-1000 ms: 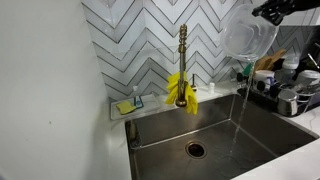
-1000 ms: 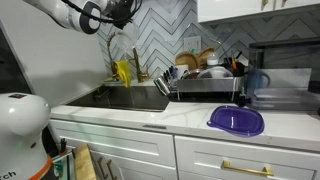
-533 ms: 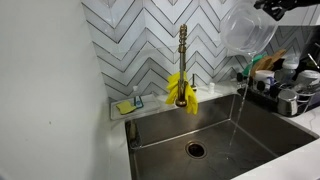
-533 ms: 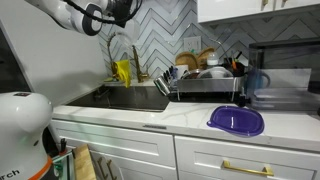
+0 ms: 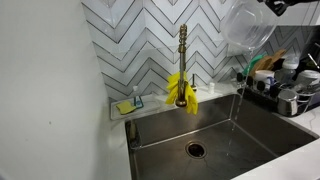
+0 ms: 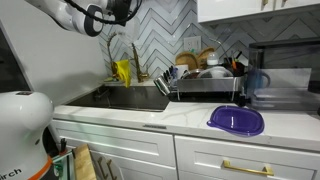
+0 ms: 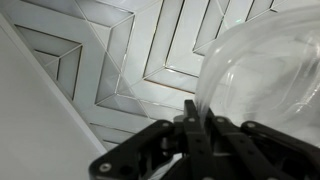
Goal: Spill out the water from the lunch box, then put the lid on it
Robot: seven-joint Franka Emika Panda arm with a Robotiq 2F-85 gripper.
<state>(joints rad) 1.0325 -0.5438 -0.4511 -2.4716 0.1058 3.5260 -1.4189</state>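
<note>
Two steps make up the task, and only the first is under way. High above the sink (image 5: 165, 130), toward its dish-rack end, the lunch box (image 5: 246, 30) hangs tipped on its side. A thin stream of water (image 5: 238, 105) falls from its lower edge into the sink, and judging by that stream the emptying is not finished. Well away from the sink, in front of the dish rack (image 6: 205, 88), the purple lid (image 6: 236, 120) lies flat on the counter (image 6: 185, 116) with nothing touching it, so the closing step is all to come. In the wrist view the jaws are clenched on the clear rim of the lunch box.
</note>
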